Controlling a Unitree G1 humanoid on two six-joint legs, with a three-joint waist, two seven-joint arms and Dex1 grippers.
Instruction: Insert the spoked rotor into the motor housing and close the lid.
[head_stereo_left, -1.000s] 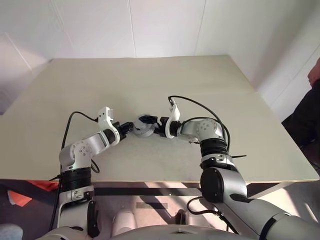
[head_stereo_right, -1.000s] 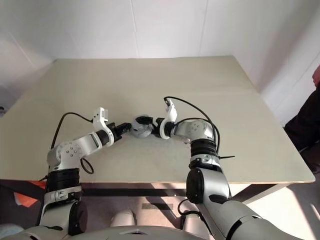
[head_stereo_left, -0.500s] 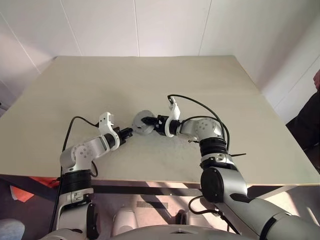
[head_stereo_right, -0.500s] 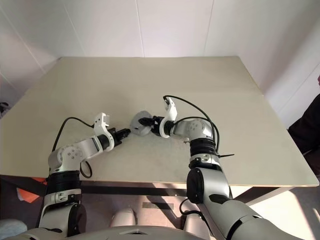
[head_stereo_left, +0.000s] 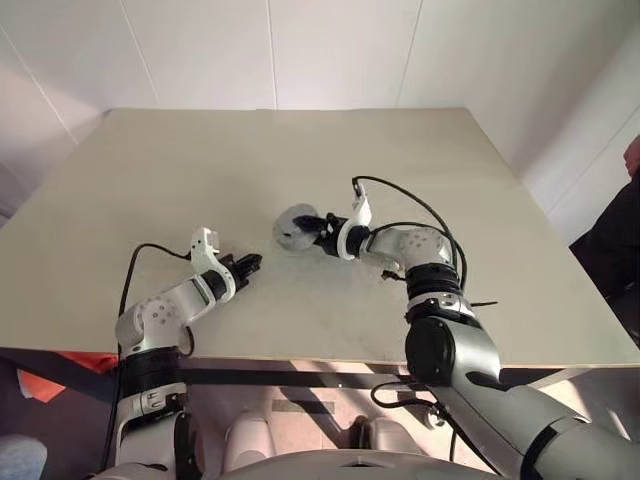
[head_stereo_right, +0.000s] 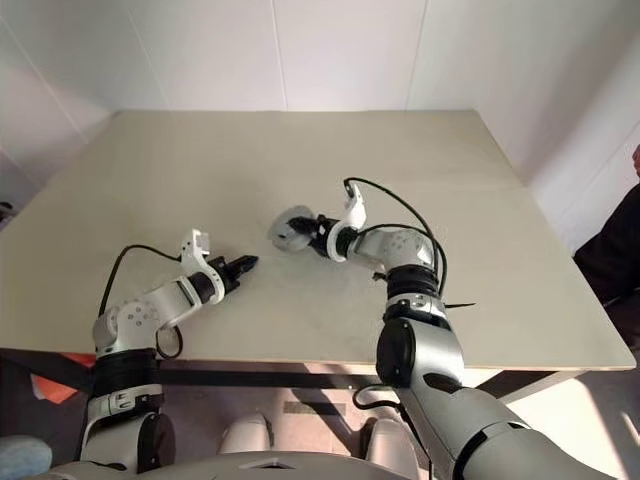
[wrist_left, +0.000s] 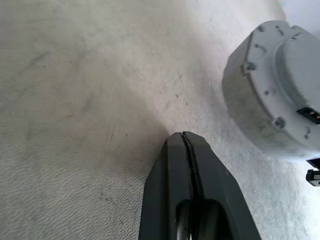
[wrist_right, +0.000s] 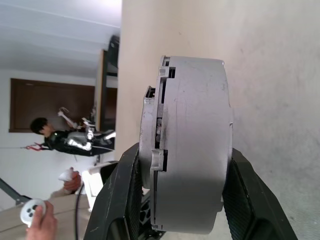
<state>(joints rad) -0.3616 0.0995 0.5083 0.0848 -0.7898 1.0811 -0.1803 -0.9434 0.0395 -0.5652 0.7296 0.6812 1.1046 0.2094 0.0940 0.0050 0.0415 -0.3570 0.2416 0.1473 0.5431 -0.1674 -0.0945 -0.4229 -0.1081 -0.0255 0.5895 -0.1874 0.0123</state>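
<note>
The round grey motor housing (head_stereo_left: 293, 228) hangs tilted on its edge above the table, with my right gripper (head_stereo_left: 312, 229) shut on it across its thickness. In the right wrist view the two black fingers (wrist_right: 122, 190) clamp the housing (wrist_right: 195, 135), and the lid (wrist_right: 150, 135) sits on one face of it with a thin seam between them. The spoked rotor is hidden. My left gripper (head_stereo_left: 252, 264) is shut and empty, low over the table to the left of the housing, its fingertips (wrist_left: 175, 142) pressed together.
The beige table (head_stereo_left: 150, 180) stretches far behind and to both sides; its front edge (head_stereo_left: 300, 362) runs just below the arms. A person in dark clothes (head_stereo_left: 612, 240) stands at the right. Another person's hand (wrist_right: 42, 225) holds a controller in the room behind.
My right gripper closed on the housing and carried it up and away from the left gripper. The left gripper stayed shut and no longer touches the housing.
</note>
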